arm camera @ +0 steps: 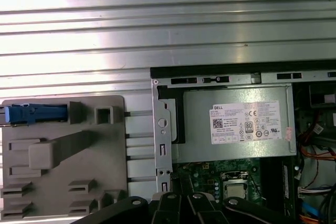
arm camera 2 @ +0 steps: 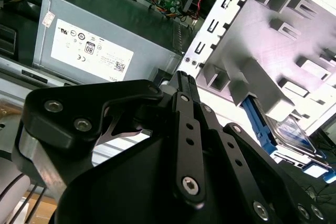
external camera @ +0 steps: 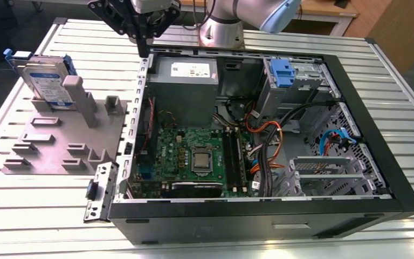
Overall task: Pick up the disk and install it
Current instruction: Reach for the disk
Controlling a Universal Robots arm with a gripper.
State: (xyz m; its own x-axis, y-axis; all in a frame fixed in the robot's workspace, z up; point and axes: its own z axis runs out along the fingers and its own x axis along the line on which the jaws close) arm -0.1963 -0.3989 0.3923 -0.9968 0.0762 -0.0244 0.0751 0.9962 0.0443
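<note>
Disk [external camera: 47, 81] stands on edge in the grey holder block [external camera: 56, 145] on the desk [external camera: 20, 216], at the exterior view's left of the open PC case [external camera: 228, 218]. Jaws hang over the case's rear corner by the power supply [external camera: 185, 86], well apart from the disk. They look pinched shut and empty, but the tips are hard to see.

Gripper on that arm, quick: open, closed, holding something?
Black gripper: jaws closed, holding nothing. The flat silver disk in its blue plastic carrier stands apart in the grey plastic holder.
</note>
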